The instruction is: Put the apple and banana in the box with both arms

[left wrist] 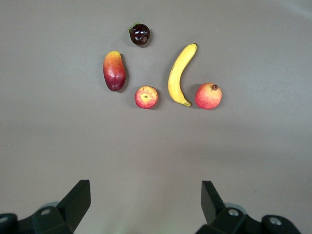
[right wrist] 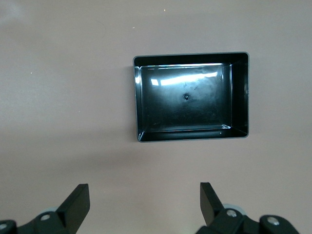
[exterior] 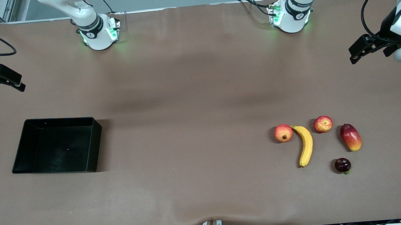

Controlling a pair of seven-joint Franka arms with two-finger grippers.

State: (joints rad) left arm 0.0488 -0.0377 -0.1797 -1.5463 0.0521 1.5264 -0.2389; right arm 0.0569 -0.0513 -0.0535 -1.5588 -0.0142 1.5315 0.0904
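Left gripper (left wrist: 145, 204) and right gripper (right wrist: 145, 204) aloft, fingers spread.

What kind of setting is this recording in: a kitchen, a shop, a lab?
Most likely a robotics lab bench, not a home. Two arms are bolted to a brown-covered table, loose cables run along its edges, and the only items are staged: a black box and a small cluster of fruit including a banana.

You have two white jointed arms with black bands; their bases (exterior: 100, 33) glow green and trail black cables. The left gripper (left wrist: 146, 207) and right gripper (right wrist: 145, 207) are black, with wedge-shaped fingers (left wrist: 78, 197) and round silver screw heads.
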